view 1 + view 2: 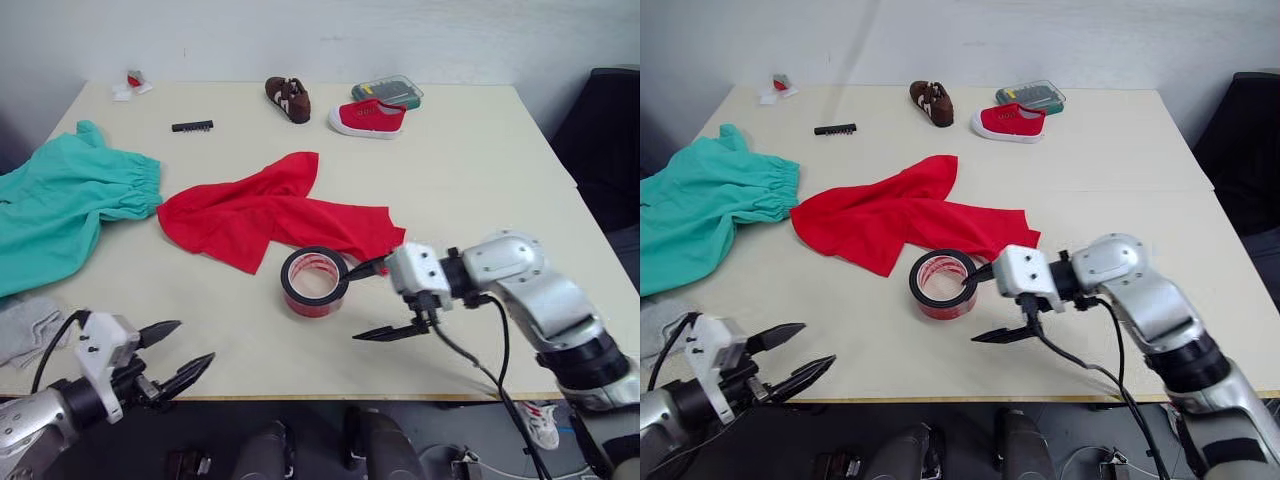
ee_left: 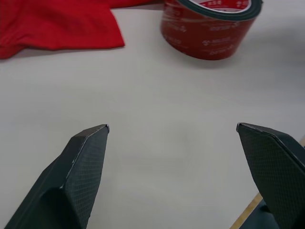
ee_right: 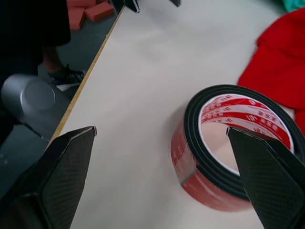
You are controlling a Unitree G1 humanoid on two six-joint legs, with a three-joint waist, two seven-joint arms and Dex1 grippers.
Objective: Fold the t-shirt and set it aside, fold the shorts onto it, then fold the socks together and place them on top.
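The red t-shirt (image 1: 262, 212) lies crumpled and unfolded in the middle of the table. The teal shorts (image 1: 62, 205) are spread at the left edge, partly out of view. A light grey sock (image 1: 24, 327) lies in front of them at the near left. My right gripper (image 1: 366, 303) is open just right of a red-and-black tape roll (image 1: 314, 282); one finger reaches the roll's rim near the t-shirt's front hem, the other points left over bare table. My left gripper (image 1: 190, 344) is open and empty over the front edge, right of the sock.
At the back of the table (image 1: 480, 170) stand a brown shoe (image 1: 288, 98), a red canvas shoe (image 1: 368, 117) and a clear plastic case (image 1: 388, 92). A black bit strip (image 1: 192, 126) and a small red-and-white item (image 1: 132, 84) lie back left. A dark chair (image 1: 606, 130) stands to the right.
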